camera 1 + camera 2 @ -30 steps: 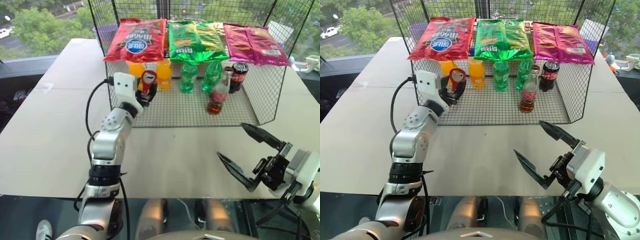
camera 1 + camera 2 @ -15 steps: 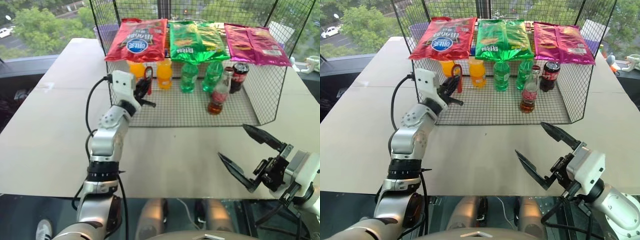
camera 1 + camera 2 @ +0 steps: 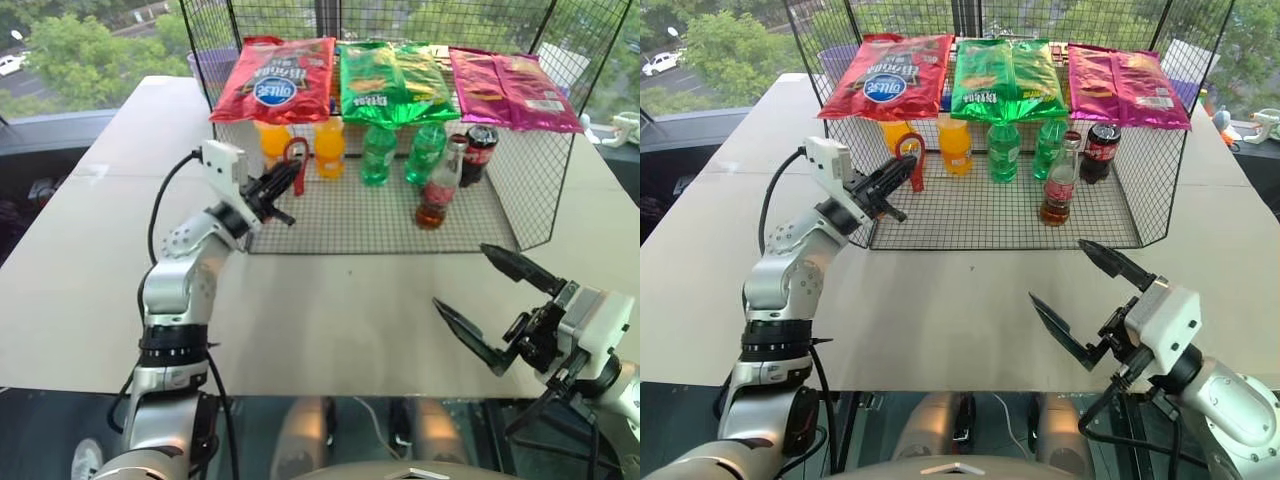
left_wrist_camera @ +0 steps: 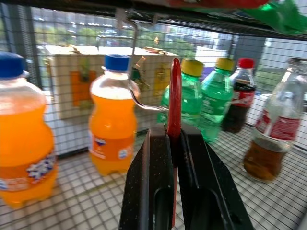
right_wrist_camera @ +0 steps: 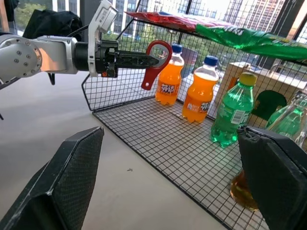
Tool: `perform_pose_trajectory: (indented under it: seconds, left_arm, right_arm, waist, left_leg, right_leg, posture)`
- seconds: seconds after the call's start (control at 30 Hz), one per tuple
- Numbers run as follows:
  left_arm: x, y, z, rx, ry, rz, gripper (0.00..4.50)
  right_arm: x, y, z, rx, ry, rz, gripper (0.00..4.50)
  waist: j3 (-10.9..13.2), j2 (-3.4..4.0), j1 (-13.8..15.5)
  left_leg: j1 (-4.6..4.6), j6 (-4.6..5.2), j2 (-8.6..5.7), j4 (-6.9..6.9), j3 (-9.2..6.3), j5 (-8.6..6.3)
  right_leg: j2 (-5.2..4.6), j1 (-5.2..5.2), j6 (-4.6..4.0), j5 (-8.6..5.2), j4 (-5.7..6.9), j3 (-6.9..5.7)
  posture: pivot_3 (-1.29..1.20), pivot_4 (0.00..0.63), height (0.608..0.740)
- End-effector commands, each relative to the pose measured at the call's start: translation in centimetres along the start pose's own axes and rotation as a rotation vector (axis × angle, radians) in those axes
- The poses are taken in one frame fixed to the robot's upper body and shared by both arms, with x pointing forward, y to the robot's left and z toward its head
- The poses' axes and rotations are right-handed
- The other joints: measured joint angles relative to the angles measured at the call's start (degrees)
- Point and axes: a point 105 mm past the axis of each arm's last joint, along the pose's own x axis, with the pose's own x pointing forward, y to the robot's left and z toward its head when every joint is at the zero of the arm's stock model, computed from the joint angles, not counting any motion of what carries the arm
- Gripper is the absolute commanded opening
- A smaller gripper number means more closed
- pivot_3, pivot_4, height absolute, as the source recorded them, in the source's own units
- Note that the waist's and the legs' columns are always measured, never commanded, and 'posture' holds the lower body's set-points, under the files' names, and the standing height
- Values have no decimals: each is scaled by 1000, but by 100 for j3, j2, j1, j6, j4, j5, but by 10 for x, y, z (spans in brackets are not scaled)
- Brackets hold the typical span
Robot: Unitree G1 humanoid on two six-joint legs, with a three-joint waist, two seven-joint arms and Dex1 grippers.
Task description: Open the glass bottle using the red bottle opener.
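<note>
Beige and bare, the table (image 3: 330, 310) carries a black wire rack (image 3: 380, 215) at its far side, with windows, green trees and tall buildings behind it. Three snack bags lie on the rack's top: red (image 3: 275, 78), green (image 3: 385, 82) and pink (image 3: 510, 88). The left hand (image 3: 285, 183) reaches into the rack's near left corner, its fingers clamped flat on the red bottle opener (image 3: 910, 160), whose ring stands above the fingertips. Two orange soda bottles (image 4: 111, 115) stand just beyond that hand, green bottles (image 4: 192, 103) further along, and the glass bottle (image 3: 438, 192) well off toward the rack's right, beside a dark cola bottle (image 3: 477, 150). The right hand (image 3: 490, 310) hangs above the table's near edge with fingers spread wide, empty. From the left wrist the opener appears edge-on, a thin red strip; from the right wrist its oval ring and short handle are plain.
</note>
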Motion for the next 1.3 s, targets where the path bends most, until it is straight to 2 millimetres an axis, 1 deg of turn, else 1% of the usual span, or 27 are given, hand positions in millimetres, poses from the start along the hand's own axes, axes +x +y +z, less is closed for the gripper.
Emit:
perform_pose_trajectory:
  seconds: [0.03,0.1,0.17,0.23,0.3,0.37,0.43,0.53,0.6,0.67,0.73,0.8,0.9,1.0,1.23,1.3]
  left_arm:
    - [2,-6,19,-24,-41,-95,96]
    - [-4,-13,19,-76,-31,-167,96]
    - [-10,-20,20,-138,-29,-226,96]
    - [-16,-34,27,-231,-48,-328,96]
    - [-23,-50,32,-350,-48,-423,96]
    - [-27,-65,35,-483,-42,-495,96]
    - [-27,-77,36,-580,-40,-544,96]
    - [-25,-93,37,-682,-67,-585,96]
    - [-21,-100,37,-728,-88,-593,96]
    - [-19,-105,38,-762,-114,-595,96]
    - [-17,-106,39,-779,-126,-590,96]
    - [-16,-108,40,-788,-135,-593,0]
    - [-15,-111,41,-799,-145,-592,0]
    - [-15,-112,40,-802,-146,-592,0]
    - [-13,-115,41,-803,-154,-608,0]
    - [-13,-117,41,-803,-154,-616,0]
  right_arm:
    - [1,0,6,19,-14,-22,4500]
    - [0,-1,0,36,27,-42,4500]
    - [2,-4,-1,42,39,-73,4500]
    - [5,-1,-4,41,87,-60,4500]
    - [9,-2,-8,92,137,-64,4500]
    - [21,6,1,250,71,32,4500]
    - [35,2,5,372,14,60,4500]
    - [57,-3,1,517,-17,90,4500]
    - [70,0,0,606,-40,134,4500]
    - [80,5,0,675,-62,173,4500]
    - [85,6,1,712,-77,192,4500]
    - [91,3,6,748,-122,193,3974]
    - [97,2,13,788,-163,201,3974]
    - [100,4,16,810,-174,226,3974]
    - [105,6,19,841,-171,262,3974]
    - [106,7,19,844,-168,273,3439]
  waist:
    - [0,0,0]
    - [0,0,-3]
    - [0,0,-11]
    - [1,0,-26]
    - [1,-2,-24]
    - [3,-6,-21]
    - [4,-8,-26]
    - [5,-12,-16]
    - [6,-12,-10]
    - [6,-12,-12]
    - [6,-13,-16]
    - [6,-13,-18]
    - [6,-13,-21]
    - [6,-12,-17]
    - [6,-12,-21]
    - [6,-12,-19]
  left_leg:
    - [0,0,0,0,0,0]
    - [0,0,-1,0,0,0]
    - [0,0,0,0,1,0]
    - [1,0,5,0,2,0]
    - [1,0,9,0,2,0]
    - [2,0,12,2,0,0]
    - [6,0,13,4,-1,0]
    - [13,0,10,6,-6,1]
    - [12,1,5,7,-6,1]
    - [7,2,-2,6,-6,1]
    - [4,3,-7,5,-6,1]
    - [3,3,-10,5,-4,1]
    - [6,3,-8,6,-2,1]
    - [10,2,-7,6,-3,2]
    - [6,2,-7,6,-1,1]
    - [6,2,-7,6,-2,1]
  right_leg:
    - [0,0,0,0,0,0]
    - [0,0,0,0,0,0]
    - [0,0,0,0,0,1]
    - [0,-1,0,0,1,3]
    - [-1,-2,0,0,3,5]
    - [-3,-1,0,0,5,4]
    - [-3,0,0,0,10,6]
    - [-2,7,-1,0,14,3]
    - [-3,9,-1,0,13,4]
    - [-2,8,-1,1,12,5]
    - [-1,7,1,3,11,5]
    - [0,6,9,8,11,7]
    - [4,6,4,4,12,7]
    - [6,7,-1,1,14,6]
    - [6,5,-1,2,12,8]
    - [7,5,-1,1,12,6]
  posture:
    - [0,150,740]
    - [0,150,740]
    - [0,150,740]
    - [0,150,740]
    - [0,150,740]
    - [0,150,740]
    - [0,150,740]
    - [0,150,740]
    - [0,150,740]
    - [0,150,740]
    - [0,150,740]
    - [0,150,740]
    - [0,150,740]
    - [0,150,740]
    - [0,150,740]
    - [0,150,740]
